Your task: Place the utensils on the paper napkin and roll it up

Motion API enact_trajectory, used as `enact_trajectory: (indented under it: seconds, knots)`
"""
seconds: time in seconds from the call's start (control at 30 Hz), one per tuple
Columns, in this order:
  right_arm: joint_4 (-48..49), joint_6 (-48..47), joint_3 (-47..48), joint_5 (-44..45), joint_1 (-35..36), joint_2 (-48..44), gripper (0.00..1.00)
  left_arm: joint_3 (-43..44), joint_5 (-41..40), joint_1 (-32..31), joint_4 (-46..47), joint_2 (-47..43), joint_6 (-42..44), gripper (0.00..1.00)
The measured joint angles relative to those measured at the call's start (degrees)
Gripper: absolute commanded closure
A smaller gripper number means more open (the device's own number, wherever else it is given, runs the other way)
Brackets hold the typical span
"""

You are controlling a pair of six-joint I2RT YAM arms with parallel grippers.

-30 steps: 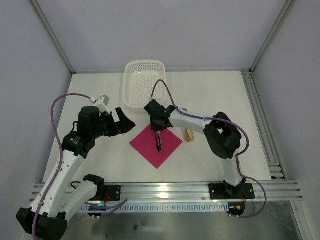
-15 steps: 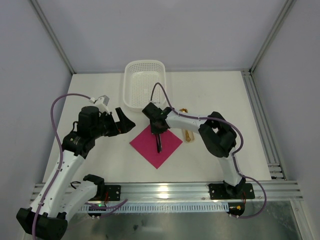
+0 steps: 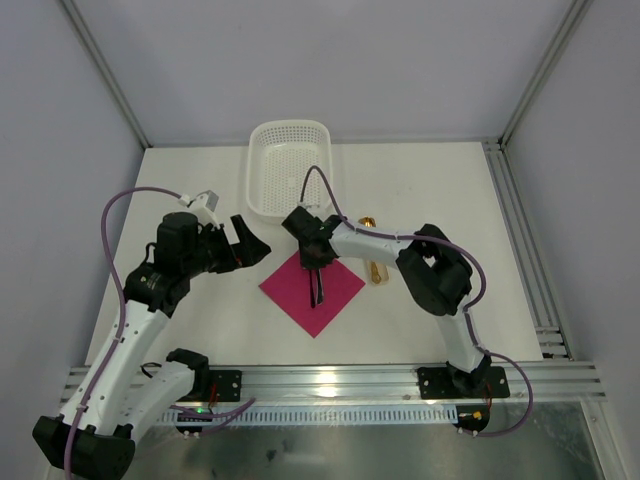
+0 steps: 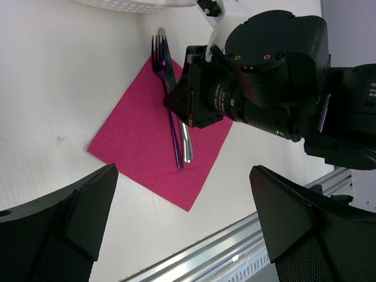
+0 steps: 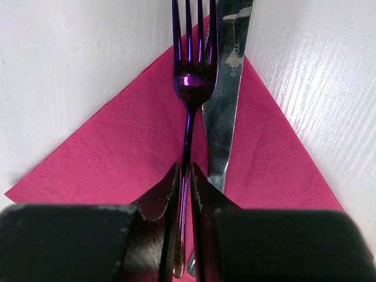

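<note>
The magenta paper napkin (image 3: 290, 285) lies as a diamond on the table's middle. A dark purple-grey fork (image 3: 318, 290) and a silver knife (image 5: 226, 100) lie side by side on it, heads toward the basket. My right gripper (image 3: 316, 262) is low over them, its fingers (image 5: 170, 188) closed narrowly round the fork's handle (image 5: 192, 76). In the left wrist view the fork (image 4: 174, 132) and knife (image 4: 185, 141) rest on the napkin (image 4: 141, 141). A gold-headed utensil (image 3: 369, 221) lies right of the napkin, partly under the right arm. My left gripper (image 3: 255, 243) is open and empty, left of the napkin.
The white perforated basket (image 3: 262, 190) stands behind the napkin, close to the right gripper. A beige strip (image 3: 377, 270) lies right of the napkin. The aluminium rail (image 3: 330, 380) runs along the near edge.
My right gripper has come down slightly over the napkin with the fork between its fingers. The left arm has not moved.
</note>
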Motion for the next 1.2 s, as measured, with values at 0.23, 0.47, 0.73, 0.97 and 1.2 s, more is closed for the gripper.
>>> enact_trajectory:
  seconds: [0.23,0.47,0.73,0.97,1.2]
  knots:
    - [-0.7,0.4,0.5,0.3,0.0,0.0,0.86,0.0,0.0,0.0,0.0,-0.2,0.0,0.01]
    - [-3.0,-2.2,1.7,-0.2,0.0,-1.0,0.85,0.0,-0.6,0.0,-0.1,-0.8,0.0,0.00]
    - [-4.6,-7.8,-2.1,-2.6,-1.9,-14.0,0.85,1.9,-3.7,0.0,-0.9,-0.8,-0.7,0.00]
    - [-3.8,-12.0,-10.0,-4.6,-12.6,-24.1,0.85,1.4,2.9,0.0,1.9,-0.7,-0.2,0.00]
    - [-3.7,-15.8,-16.6,-5.5,-20.3,-24.1,0.85,0.8,7.3,0.0,3.0,-0.1,-0.1,0.00]
